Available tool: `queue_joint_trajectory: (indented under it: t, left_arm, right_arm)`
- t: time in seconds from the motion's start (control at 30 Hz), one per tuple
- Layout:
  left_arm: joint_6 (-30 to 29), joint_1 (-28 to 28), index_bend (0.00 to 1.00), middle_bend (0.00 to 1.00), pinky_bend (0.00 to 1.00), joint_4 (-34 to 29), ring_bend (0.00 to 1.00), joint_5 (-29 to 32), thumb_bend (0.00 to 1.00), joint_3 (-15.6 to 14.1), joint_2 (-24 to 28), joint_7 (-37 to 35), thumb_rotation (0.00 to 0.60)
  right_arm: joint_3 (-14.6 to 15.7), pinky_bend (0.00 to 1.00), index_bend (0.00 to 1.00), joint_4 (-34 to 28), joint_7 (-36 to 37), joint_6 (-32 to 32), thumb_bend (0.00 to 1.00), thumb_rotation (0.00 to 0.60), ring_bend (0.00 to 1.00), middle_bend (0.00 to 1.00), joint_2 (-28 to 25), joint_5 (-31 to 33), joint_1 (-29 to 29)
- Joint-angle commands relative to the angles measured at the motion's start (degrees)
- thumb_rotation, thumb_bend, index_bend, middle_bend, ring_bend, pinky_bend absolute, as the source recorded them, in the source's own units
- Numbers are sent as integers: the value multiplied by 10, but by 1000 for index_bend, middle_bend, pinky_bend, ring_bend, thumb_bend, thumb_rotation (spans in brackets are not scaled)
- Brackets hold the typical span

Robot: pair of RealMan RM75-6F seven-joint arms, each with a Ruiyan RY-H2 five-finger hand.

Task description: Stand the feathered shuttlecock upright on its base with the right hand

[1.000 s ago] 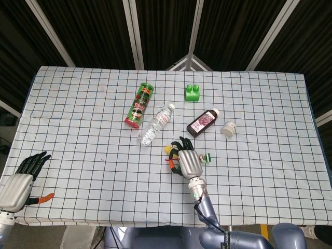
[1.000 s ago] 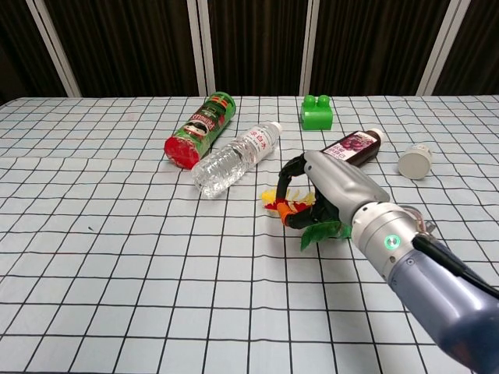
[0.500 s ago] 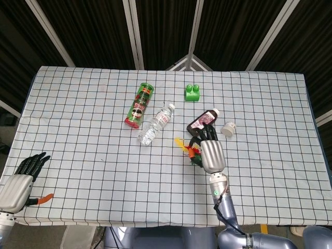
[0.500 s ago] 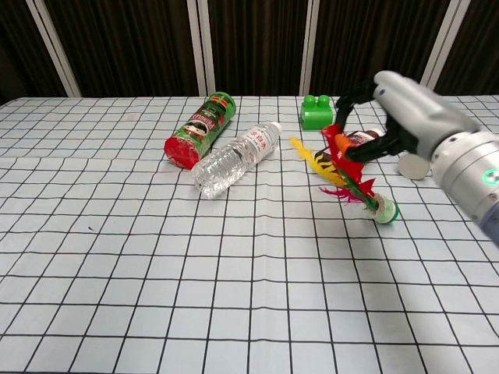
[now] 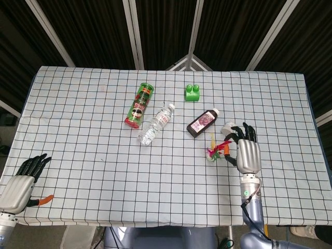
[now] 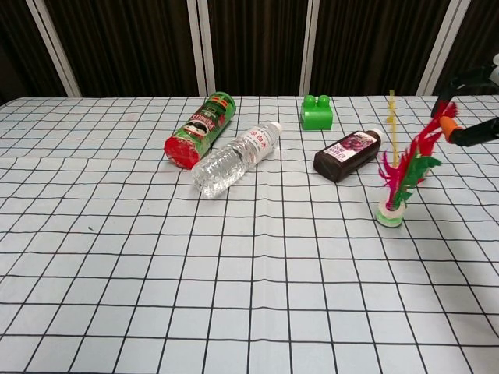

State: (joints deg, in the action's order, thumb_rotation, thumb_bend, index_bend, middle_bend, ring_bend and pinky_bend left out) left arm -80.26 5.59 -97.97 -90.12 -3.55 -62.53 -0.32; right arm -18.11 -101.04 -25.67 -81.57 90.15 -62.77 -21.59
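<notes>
The feathered shuttlecock [image 5: 215, 151] [image 6: 396, 191] stands on its white and green base on the checked tablecloth, leaning slightly to the right, with red, green and yellow feathers pointing up. My right hand [image 5: 247, 153] [image 6: 472, 132] is just right of it. Its fingertips are open beside the tips of the red feathers, seen at the right edge of the chest view. My left hand [image 5: 21, 180] rests at the table's near left corner with its fingers spread, holding nothing.
A dark juice bottle [image 5: 203, 122] [image 6: 348, 153] lies just behind and left of the shuttlecock. A clear water bottle [image 5: 155, 123], a green snack can [image 5: 139, 105] and a green block [image 5: 193, 92] lie further back. A small white cap [image 5: 227, 127] peeks out by my right fingertips.
My right hand tipped the shuttlecock up about where its base lay, turning it from lying to upright with its base on the cloth. The left hand stayed still.
</notes>
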Motion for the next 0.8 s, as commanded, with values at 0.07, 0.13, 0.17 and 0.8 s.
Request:
queue_joint_trajectory:
  t: [0.07,0.13,0.17,0.8]
  left_arm:
    - [-1,0,0,0,0,-1,0,1,0,1,0,2,600]
    - [-2,-1,0,0,0,0,0,0,0,1,-1,1,600]
    - [-2,-1,0,0,0,0,0,0,0,1,-1,2,600]
    - [-22,-6,0,0,0,15,0,-8,0,6,-10,14,600]
  right_arm:
    - [6,0,8,-11,-2,-6,567,600,0,107,-14,2,9]
    - [7,0,0,-22,-2,-9,566,600,0,73,-25,1,13]
    - [7,0,0,-27,-3,-10,561,600,0,57,-29,0,14]
    - [170,0,0,-37,73,-60,423,600,0,0,-261,-172,147]
